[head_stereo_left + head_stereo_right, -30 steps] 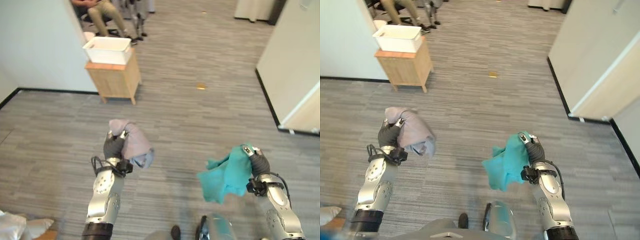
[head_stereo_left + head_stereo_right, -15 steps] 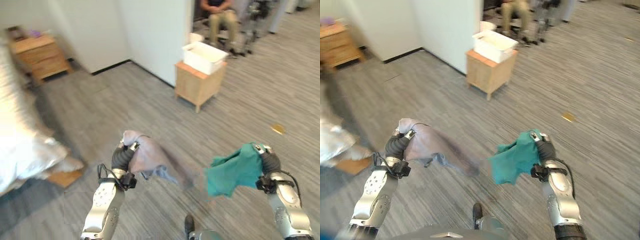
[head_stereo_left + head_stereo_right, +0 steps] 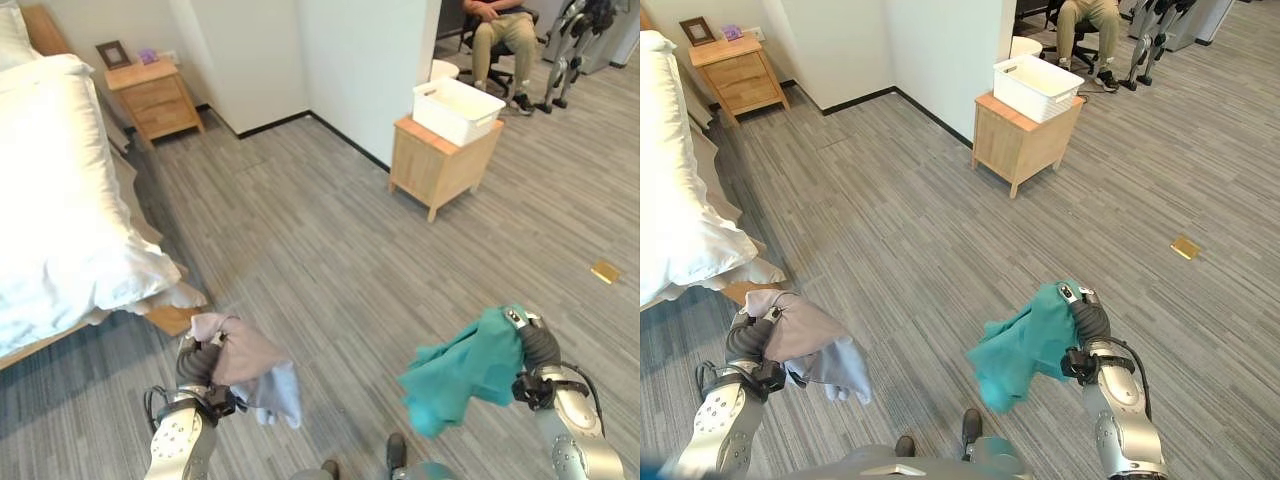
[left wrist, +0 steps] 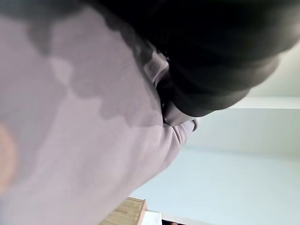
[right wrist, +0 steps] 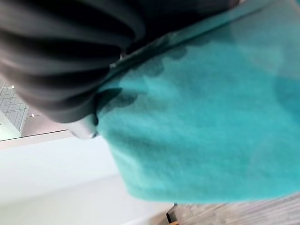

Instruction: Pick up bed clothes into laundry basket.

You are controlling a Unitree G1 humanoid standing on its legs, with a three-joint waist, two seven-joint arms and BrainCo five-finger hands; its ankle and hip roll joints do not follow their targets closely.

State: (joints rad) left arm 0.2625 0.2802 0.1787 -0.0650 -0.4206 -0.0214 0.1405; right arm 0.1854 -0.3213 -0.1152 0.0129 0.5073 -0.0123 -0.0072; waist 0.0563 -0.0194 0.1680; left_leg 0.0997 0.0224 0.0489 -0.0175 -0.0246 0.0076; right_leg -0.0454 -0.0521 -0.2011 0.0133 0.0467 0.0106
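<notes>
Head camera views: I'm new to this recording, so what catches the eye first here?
Two raised hands, each clutching clothing: the left hand holds a grey-pink garment, the right hand a teal garment, both hanging clear of the floor. Ahead to the right a white basket sits on a small wooden cabinet, and the white bed lies to the left.

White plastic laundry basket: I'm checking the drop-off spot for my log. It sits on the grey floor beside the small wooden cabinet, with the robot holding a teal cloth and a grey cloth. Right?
Not quite. The white plastic laundry basket sits on top of the small wooden cabinet, not on the floor, as the right eye view shows. The rest holds: the right hand holds the teal cloth and the left hand the grey cloth.
</notes>
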